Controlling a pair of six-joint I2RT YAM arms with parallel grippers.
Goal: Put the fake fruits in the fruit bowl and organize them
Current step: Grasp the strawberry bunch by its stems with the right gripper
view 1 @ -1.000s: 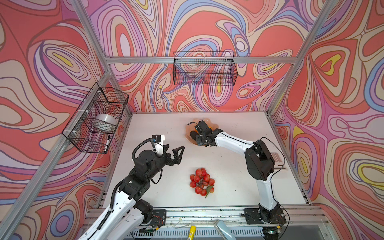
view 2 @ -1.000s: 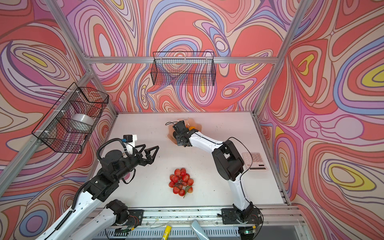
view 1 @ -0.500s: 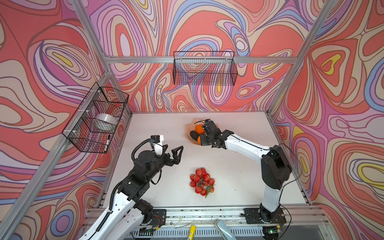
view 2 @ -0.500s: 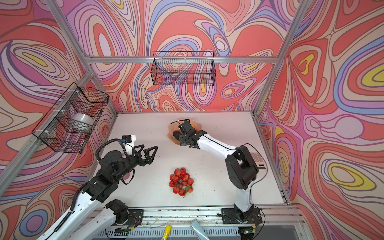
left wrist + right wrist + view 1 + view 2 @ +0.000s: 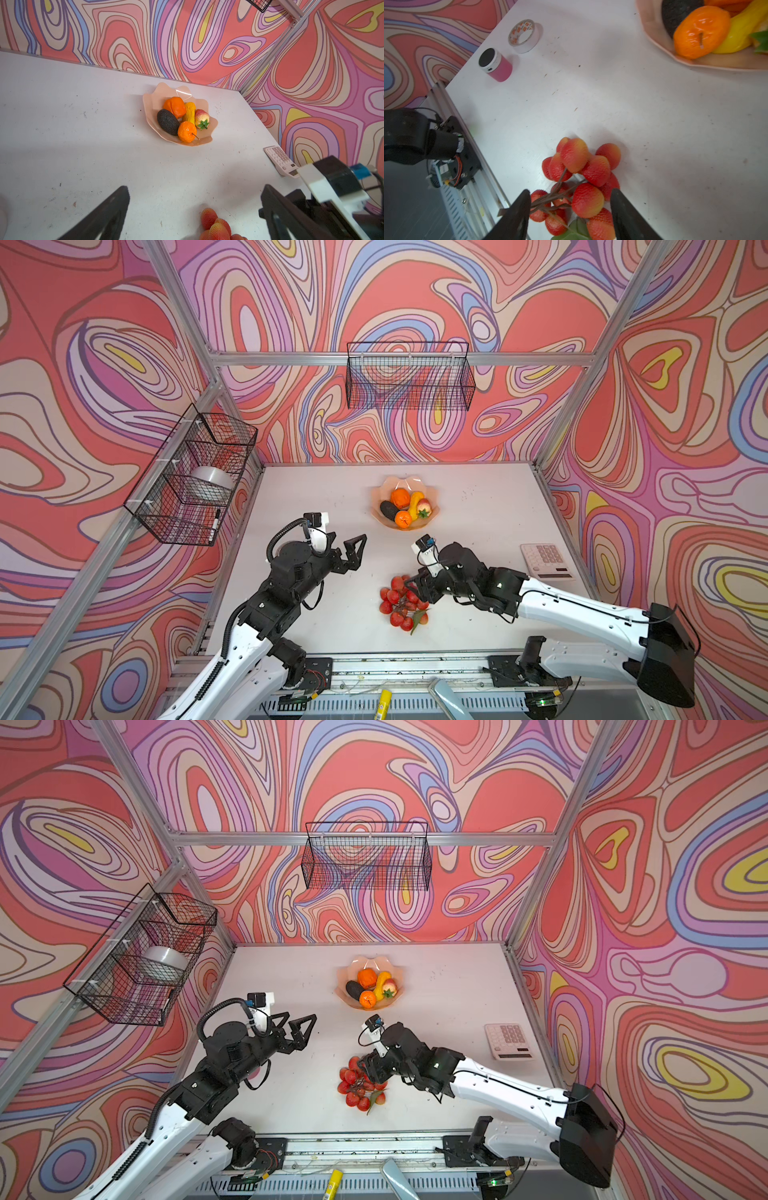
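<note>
We count five fake fruits [image 5: 401, 498] in fruit bowl [image 5: 386, 485], upper centre of frame. Berry bunch [image 5: 399, 605] alone outstanding, on table [image 5: 478, 626], lower centre. Right gripper [image 5: 569, 199] jaws apart, above bunch, not clamped. Left gripper [image 5: 353, 551] spread wide, idle

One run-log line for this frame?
left gripper: open, empty | right gripper: open, fingers above berry bunch | berry bunch: on table, outside fruit bowl | fruit bowl: five fruits inside
</note>
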